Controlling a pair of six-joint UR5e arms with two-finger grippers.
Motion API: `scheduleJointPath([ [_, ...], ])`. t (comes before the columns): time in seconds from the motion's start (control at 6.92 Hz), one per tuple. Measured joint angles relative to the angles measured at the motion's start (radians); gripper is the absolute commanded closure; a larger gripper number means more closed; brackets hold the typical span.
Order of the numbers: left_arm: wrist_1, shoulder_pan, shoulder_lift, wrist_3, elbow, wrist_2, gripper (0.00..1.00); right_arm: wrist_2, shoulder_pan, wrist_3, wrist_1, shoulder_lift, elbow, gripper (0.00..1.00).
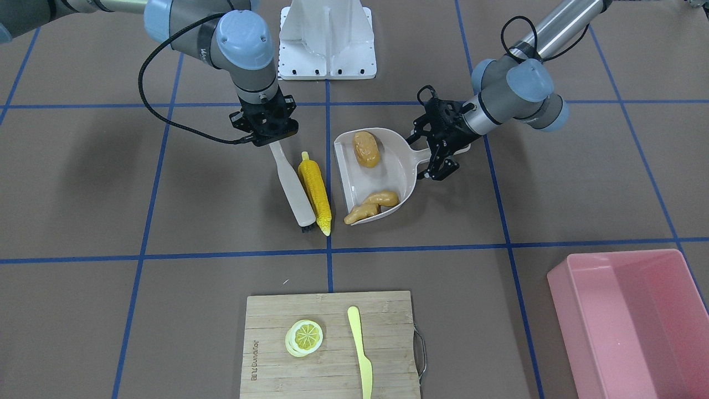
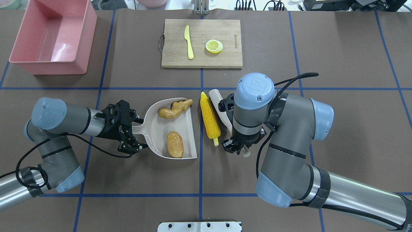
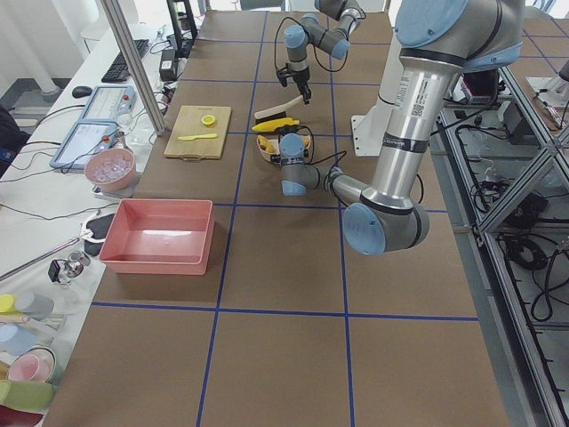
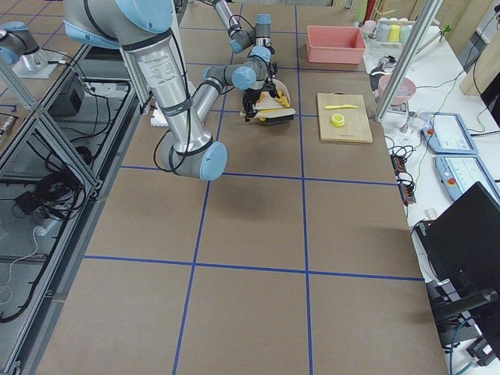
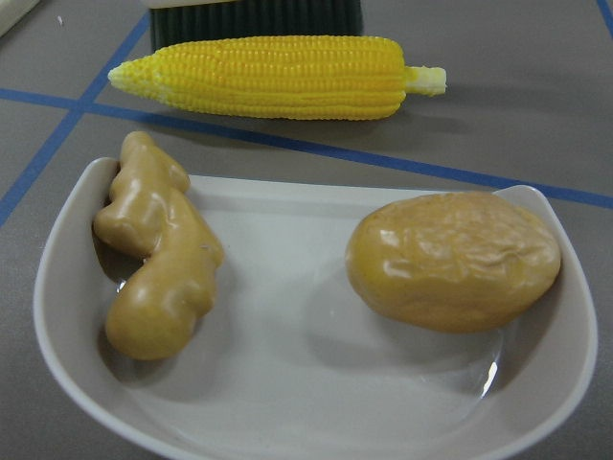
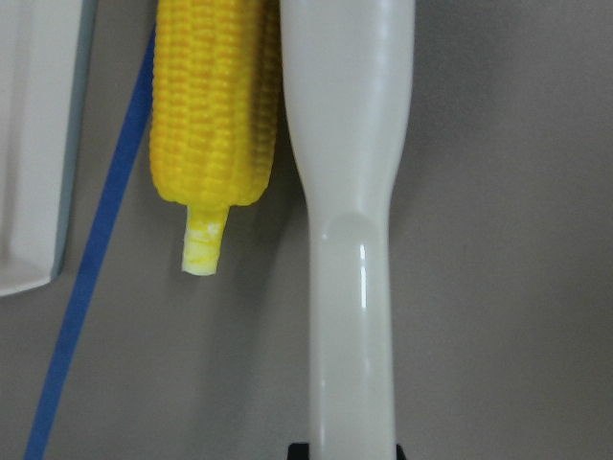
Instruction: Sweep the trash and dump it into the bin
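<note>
The right end effector [image 1: 270,138] clamps a smooth beige brush [image 1: 291,185] against the ribbed yellow corn cob [image 1: 314,191] on the worktop [image 1: 166,288]. The left end effector [image 1: 440,152] is open around the handle of the glossy dustpan [image 1: 388,160], which holds the rounded potato [image 1: 366,148] and knobbly ginger root [image 1: 372,206]. The smooth pink bin [image 1: 631,321] stands well apart.

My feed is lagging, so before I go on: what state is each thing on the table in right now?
Corn cob: on the table, between brush and dustpan mouth, not yet in.
Potato: in the dustpan.
Ginger root: in the dustpan, tip at the open edge.
Dustpan: flat on the table, handle between the open fingers of the left hand.
Brush: held by the right hand, against the corn.
Pink bin: empty.
Lemon slice, knife: on the cutting board.
</note>
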Motion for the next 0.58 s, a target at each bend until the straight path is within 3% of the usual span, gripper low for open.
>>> scheduleJointPath([
  [0.58, 0.0, 0.0, 0.0, -0.001, -0.001, 0.0, 0.02, 0.019, -0.026, 0.136, 0.102, 0.091, -0.114, 1.0],
])
